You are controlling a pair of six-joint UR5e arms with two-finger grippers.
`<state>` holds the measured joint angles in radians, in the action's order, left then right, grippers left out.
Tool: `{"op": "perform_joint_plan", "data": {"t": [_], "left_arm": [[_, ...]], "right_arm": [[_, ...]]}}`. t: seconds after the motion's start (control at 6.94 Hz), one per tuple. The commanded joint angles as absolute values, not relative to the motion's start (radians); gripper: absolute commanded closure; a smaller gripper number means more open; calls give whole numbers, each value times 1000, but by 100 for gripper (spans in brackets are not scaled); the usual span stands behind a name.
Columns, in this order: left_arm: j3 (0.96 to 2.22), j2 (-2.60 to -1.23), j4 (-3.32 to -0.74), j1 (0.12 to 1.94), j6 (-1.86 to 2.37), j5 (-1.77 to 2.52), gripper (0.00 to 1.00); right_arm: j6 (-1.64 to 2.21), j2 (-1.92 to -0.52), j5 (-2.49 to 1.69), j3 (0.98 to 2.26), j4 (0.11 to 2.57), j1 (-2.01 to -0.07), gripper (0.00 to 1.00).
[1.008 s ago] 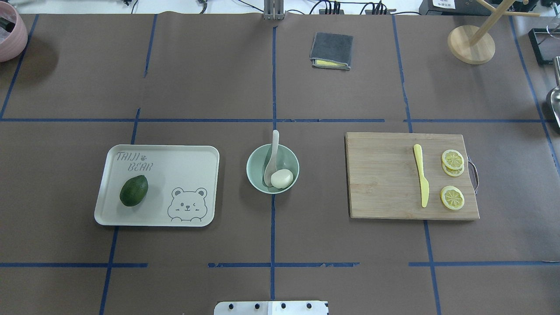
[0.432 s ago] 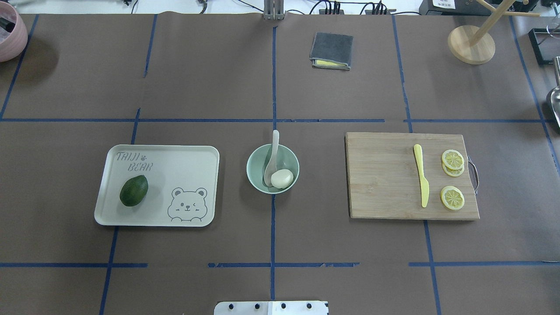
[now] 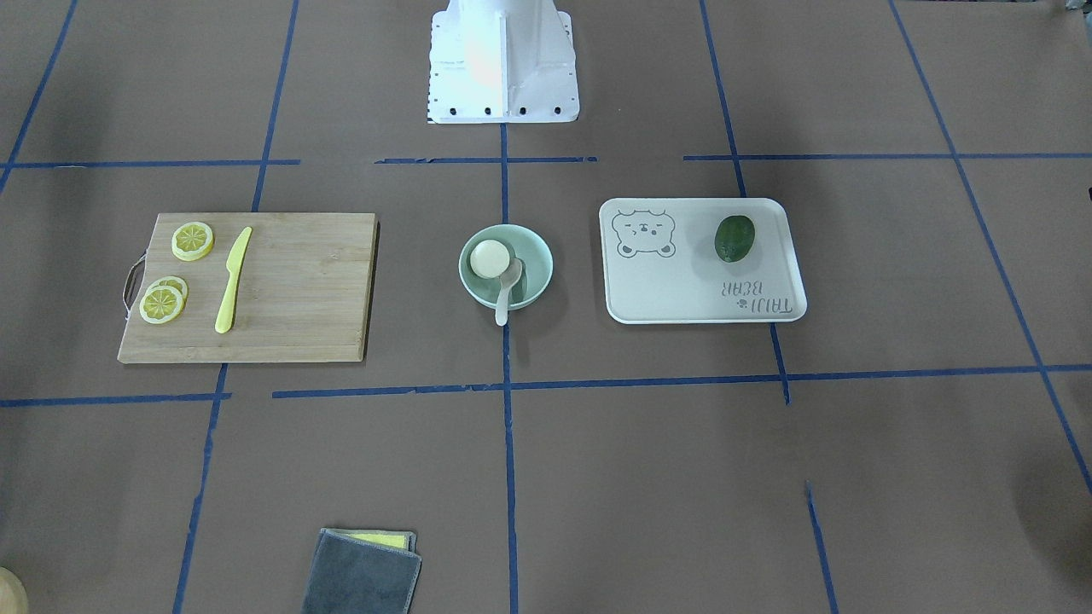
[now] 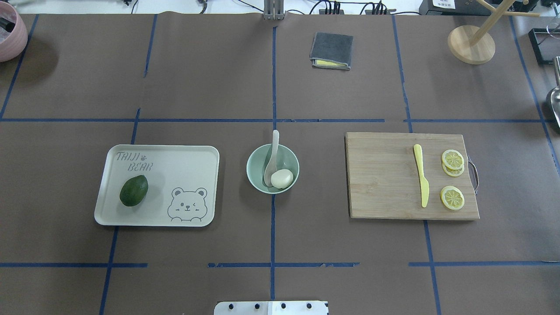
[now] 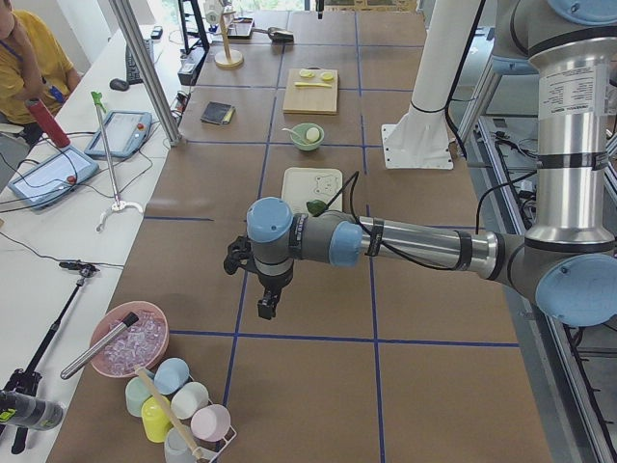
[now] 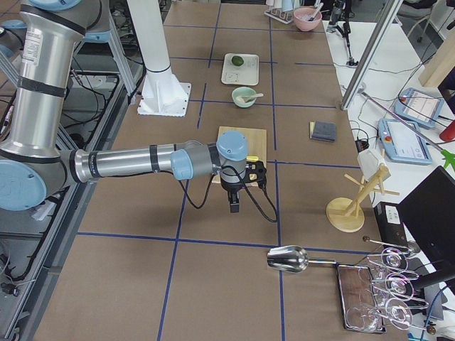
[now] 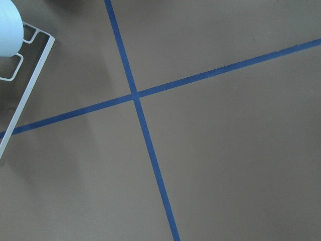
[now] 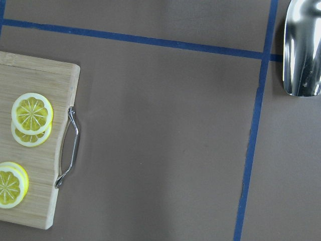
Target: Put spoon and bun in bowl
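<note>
The mint-green bowl point(image 4: 289, 158) stands at the table's middle. The white bun point(image 4: 281, 178) lies inside it at the near side. The off-white spoon point(image 4: 273, 151) rests with its scoop in the bowl beside the bun, its handle over the far rim. They also show in the front-facing view: bowl point(image 3: 536, 257), bun point(image 3: 489, 257), spoon point(image 3: 504, 295). Neither gripper is near the bowl. The left gripper point(image 5: 265, 307) hangs over the table's left end and the right gripper point(image 6: 234, 206) over the right end; I cannot tell whether either is open or shut.
A cream tray point(image 4: 183, 162) holding an avocado point(image 4: 134, 190) lies left of the bowl. A wooden cutting board point(image 4: 380, 175) with a yellow knife point(image 4: 421, 175) and lemon slices point(image 4: 452, 159) lies right. A grey cloth point(image 4: 331, 50), a wooden stand point(image 4: 471, 43) and a metal scoop point(image 8: 302, 47) sit farther off.
</note>
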<state>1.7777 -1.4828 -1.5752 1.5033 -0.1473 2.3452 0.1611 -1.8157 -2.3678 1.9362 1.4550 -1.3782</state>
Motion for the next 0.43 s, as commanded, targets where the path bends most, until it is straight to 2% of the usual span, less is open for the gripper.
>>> {"op": "perform_joint_plan", "data": {"t": [0.0, 0.29], "left_arm": [[1767, -1483, -1580, 1502, -147, 2344, 0], [1763, -1485, -1578, 1502, -147, 2344, 0]], "right_arm": [[153, -1816, -2370, 1942, 1456, -1379, 0], [147, -1815, -2364, 1925, 1462, -1381, 0]]}}
